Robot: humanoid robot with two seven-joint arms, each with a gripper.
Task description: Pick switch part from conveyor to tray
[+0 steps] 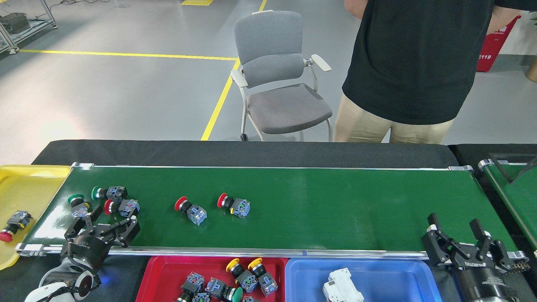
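Observation:
Several switch parts lie on the left half of the dark-green conveyor (319,201): a green-capped one (78,205) at the far left, another green-capped one (110,193), a red-capped one (121,206), and two more red-capped ones (191,211) (233,204) nearer the middle. My left gripper (114,217) is open at the belt's near left edge, its fingers just below the leftmost parts and holding nothing. My right gripper (455,225) stands open and empty at the belt's near right corner. The red tray (168,274) below the belt holds several switch parts.
A yellow tray (25,188) at the left end holds one red-capped switch (12,224). A blue tray (377,277) holds a white part (340,288). A second green belt (514,193) lies at the right. A grey chair (277,75) and a person (411,71) stand behind the table.

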